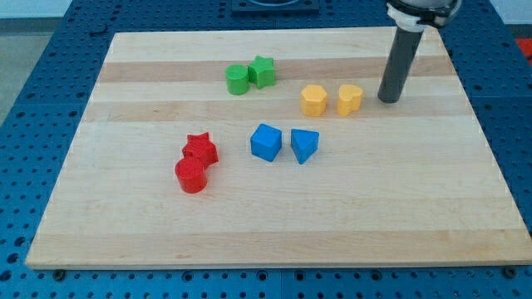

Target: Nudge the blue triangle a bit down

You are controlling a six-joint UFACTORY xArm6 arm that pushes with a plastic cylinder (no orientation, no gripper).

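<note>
The blue triangle lies near the middle of the wooden board, just right of a blue cube-like block. My tip rests on the board toward the view's upper right, up and to the right of the blue triangle and well apart from it. The tip stands just right of a yellow block, with a small gap between them.
A second yellow block sits left of the first. A green cylinder and a green star sit near the top middle. A red star and a red cylinder sit at the left.
</note>
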